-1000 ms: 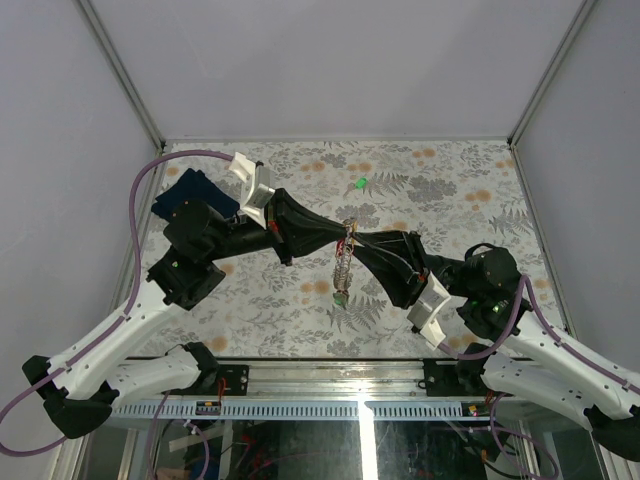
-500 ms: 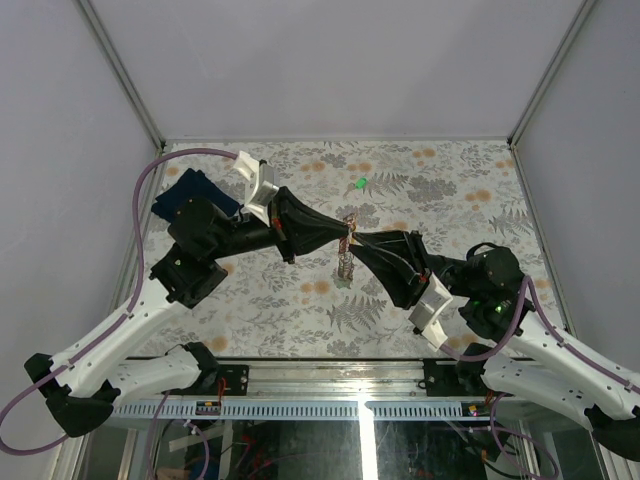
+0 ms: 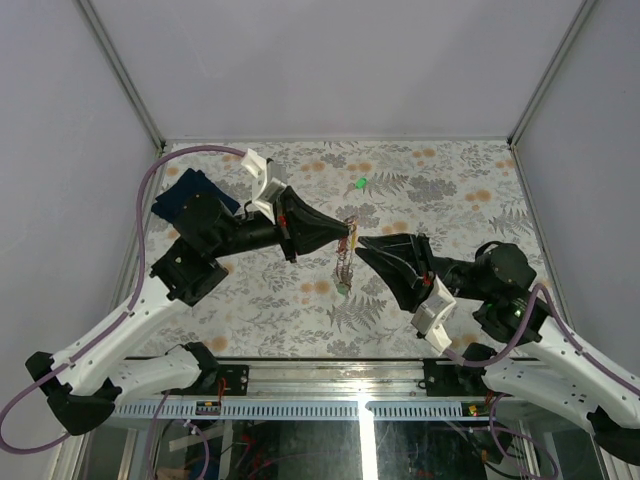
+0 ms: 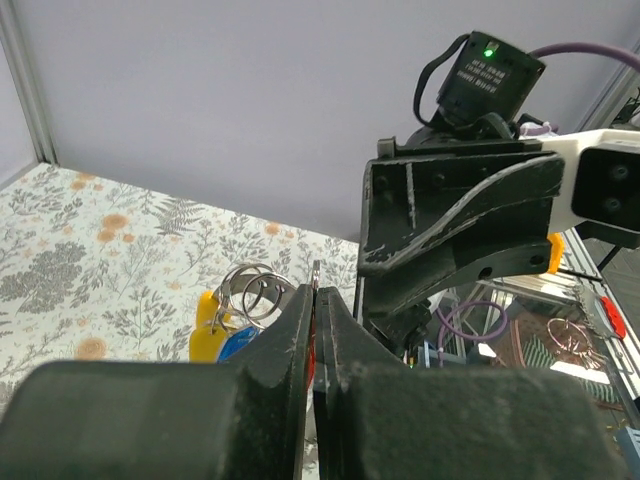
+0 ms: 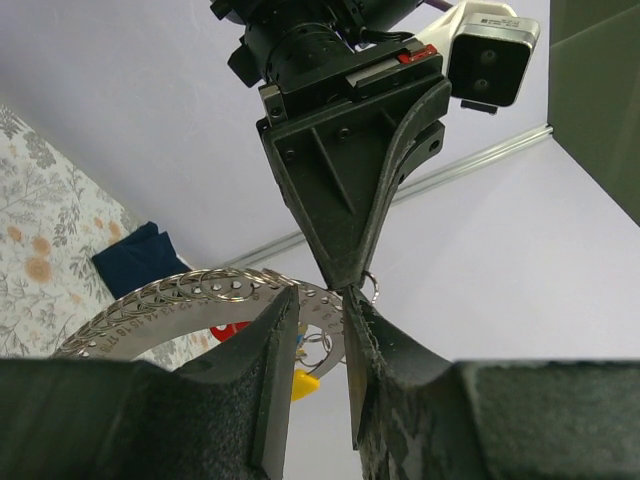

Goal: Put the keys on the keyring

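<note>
At the far left of the table [image 3: 450, 190] lies the dark blue cloth [image 3: 185, 197], clear of the work. The left gripper [image 3: 349, 231] is clenched tight on a thin edge of silvery metal, which I take to be the keyring [image 3: 347, 248]. The ring is in the air near mid-table, with its chain and the keys already threaded hanging below it. Among them are a yellow-tagged key [image 4: 208, 328] and a blue-tagged one [image 4: 236, 342] just beside the left fingertips.

A second ago both grippers met nose to nose at the ring. Since then the left gripper has hardly moved, and the bunch still hangs below it. The right gripper [image 3: 361, 243] has drawn back a touch — a sliver of table now shows between the two tips. Its jaws stand a little apart, and I can make out nothing clamped between them.

So the ring likely hangs from the left alone — the right looks free to fetch. One green-tagged key [image 3: 360, 184] lies loose on the table beyond, not yet on the ring.
</note>
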Robot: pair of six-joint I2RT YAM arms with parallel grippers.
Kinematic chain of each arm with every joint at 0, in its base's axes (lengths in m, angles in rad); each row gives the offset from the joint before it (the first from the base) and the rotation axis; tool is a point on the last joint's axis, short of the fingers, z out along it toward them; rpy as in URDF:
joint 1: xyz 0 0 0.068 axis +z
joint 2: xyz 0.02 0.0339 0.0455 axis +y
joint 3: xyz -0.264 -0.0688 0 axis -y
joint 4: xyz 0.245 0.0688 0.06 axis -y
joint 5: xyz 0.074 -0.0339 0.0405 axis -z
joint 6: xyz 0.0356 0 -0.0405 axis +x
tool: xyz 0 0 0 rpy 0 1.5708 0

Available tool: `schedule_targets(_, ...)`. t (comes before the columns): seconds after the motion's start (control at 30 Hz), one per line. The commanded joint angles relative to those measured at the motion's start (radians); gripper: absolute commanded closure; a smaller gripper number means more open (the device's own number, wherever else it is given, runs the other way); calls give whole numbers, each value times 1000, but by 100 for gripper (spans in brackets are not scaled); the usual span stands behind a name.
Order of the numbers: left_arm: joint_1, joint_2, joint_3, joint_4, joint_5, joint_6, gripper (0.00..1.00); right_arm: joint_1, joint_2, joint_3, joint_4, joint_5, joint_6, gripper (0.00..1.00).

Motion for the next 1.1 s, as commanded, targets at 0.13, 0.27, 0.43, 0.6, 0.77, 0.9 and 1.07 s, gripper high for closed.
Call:
schedule_targets(0.13,23,39,119,-113,-17,34,100,11,-16,145,-270,47,-119,69)
schedule_targets(0.27,38,76,163,-177,1,21,100,10,16,221,-424,64,-187,68)
schedule_targets(0.43,47,117,217,-239,11,13,100,11,53,283,-547,76,-251,68)
schedule_targets(0.6,50,129,234,-253,25,6,100,11,92,317,-610,82,-293,68)
schedule_targets(0.77,52,140,238,-268,31,3,100,11,109,335,-627,88,-313,68)
schedule_targets(0.9,52,155,252,-290,37,3,100,11,124,354,-651,98,-324,65)
schedule_targets(1.07,52,171,264,-315,47,9,100,11,128,371,-672,119,-341,64)
